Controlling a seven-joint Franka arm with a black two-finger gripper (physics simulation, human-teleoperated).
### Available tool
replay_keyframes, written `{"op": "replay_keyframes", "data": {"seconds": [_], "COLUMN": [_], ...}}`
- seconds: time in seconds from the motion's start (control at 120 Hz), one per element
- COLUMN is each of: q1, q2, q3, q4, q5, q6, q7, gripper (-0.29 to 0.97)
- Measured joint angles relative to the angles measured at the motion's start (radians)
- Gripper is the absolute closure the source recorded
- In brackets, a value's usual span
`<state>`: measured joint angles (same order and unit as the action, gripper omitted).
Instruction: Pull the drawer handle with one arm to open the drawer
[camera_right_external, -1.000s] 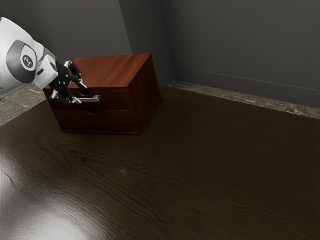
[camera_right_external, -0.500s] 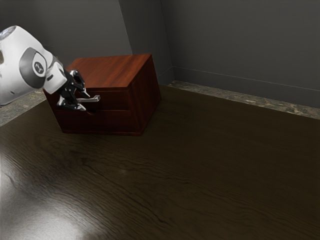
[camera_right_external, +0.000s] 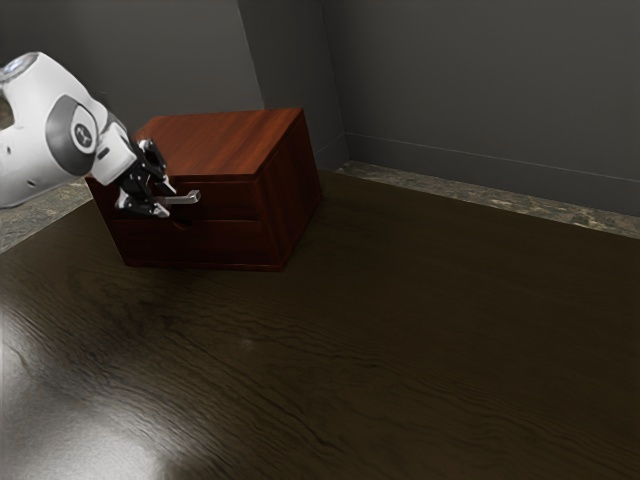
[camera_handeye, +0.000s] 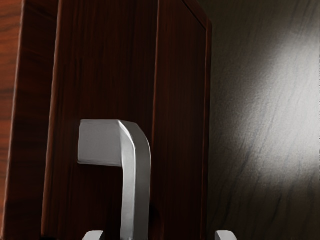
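A dark red wooden cabinet (camera_right_external: 235, 140) with two drawers stands at the back of the table, toward the exterior view's left. The upper drawer (camera_right_external: 225, 196) carries a silver handle (camera_right_external: 185, 198) and its front sits flush with the cabinet. My gripper (camera_right_external: 160, 200) is at this handle, open, with the bar between its fingers. In the wrist view the handle (camera_handeye: 132, 170) stands out from the drawer front (camera_handeye: 100, 75). It runs down between my two fingertips (camera_handeye: 93, 235), closer to one, with a wide gap to the other.
The lower drawer (camera_right_external: 200, 242) is shut beneath the upper one. The dark wooden table (camera_right_external: 400, 330) stretches toward the exterior view's right and front. Grey walls rise behind the cabinet, with a stone floor strip (camera_right_external: 500, 198) along their foot.
My arm's wrist has moved slightly down and closer to the cabinet over the last second, and the hand has tilted slightly. The handle and drawer stay where they were.
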<state>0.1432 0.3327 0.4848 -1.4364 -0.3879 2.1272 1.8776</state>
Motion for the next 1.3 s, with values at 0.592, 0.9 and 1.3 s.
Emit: {"op": "replay_keyframes", "data": {"seconds": [0.592, 0.9, 1.3], "q1": [-0.013, -0.042, -0.033], "q2": [-0.204, -0.454, -0.578], "q3": [0.003, 0.009, 0.015], "q4": [-0.25, -0.508, -0.644], "q5": [0.045, 0.182, 0.289], "q6": [0.016, 0.039, 0.052], "q7": [-0.012, -0.015, -0.027], "gripper": [0.78, 0.79, 0.75]}}
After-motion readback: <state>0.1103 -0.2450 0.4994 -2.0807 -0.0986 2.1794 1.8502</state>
